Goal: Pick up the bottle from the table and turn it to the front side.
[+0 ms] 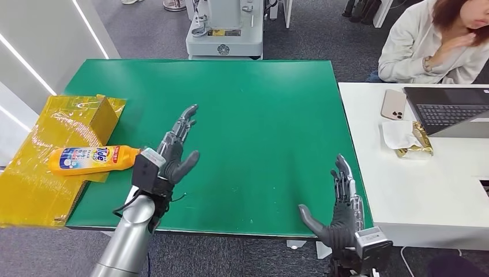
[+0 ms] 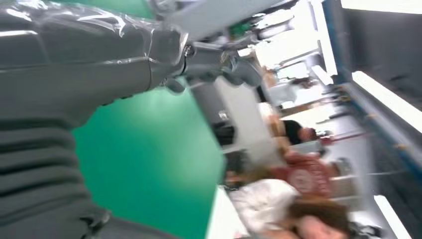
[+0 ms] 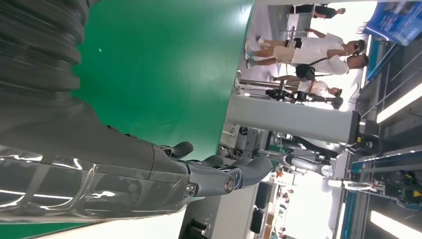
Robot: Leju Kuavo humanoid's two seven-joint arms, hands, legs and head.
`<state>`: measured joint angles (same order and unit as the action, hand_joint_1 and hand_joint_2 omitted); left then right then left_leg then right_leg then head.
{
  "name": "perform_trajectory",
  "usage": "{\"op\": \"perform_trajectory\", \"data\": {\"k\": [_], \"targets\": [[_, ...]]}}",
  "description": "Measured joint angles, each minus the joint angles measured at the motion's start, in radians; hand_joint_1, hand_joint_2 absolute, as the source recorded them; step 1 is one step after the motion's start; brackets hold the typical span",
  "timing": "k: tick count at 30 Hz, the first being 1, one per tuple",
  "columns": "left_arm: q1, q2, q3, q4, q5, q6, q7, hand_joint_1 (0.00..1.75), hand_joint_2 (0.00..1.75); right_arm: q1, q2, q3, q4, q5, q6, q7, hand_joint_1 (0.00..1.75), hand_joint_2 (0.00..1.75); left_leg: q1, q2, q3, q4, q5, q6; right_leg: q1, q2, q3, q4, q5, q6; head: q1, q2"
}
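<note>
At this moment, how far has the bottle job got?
The bottle lies on its side on yellow sheeting at the green table's left edge, Tide label up. The left hand hovers open beside its cap; the right hand is open too. This fits pre-pickup or post-release.

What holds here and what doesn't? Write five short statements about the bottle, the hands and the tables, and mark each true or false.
1. The yellow Tide bottle lies on its side. True.
2. The left hand grips the bottle. False: it is open, fingers spread, beside the bottle's cap end and holding nothing.
3. The right hand is open over the green table. True.
4. The bottle stands in the middle of the green table. False: it lies at the table's left edge, on yellow taped cardboard.
5. A phone lies on the white table beside a laptop. True.
</note>
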<state>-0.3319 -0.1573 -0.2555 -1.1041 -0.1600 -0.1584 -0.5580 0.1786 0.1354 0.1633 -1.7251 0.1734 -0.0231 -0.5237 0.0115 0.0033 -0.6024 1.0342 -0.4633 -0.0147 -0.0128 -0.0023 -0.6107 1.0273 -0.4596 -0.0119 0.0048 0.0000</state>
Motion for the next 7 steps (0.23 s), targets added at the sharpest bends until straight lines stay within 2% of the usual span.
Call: {"op": "perform_trajectory", "data": {"k": [7], "targets": [[0.069, -0.033, -0.124, -0.027, 0.069, -0.001, -0.020, 0.00, 1.75, 0.020, 0.000, 0.051, -0.005, 0.004, -0.039, -0.004, 0.00, 1.75, 0.000, 0.000, 0.000, 0.000, -0.001, 0.001, 0.000, 0.000, 0.000, 0.000, 0.000, 0.000, 0.000, 0.000]]}}
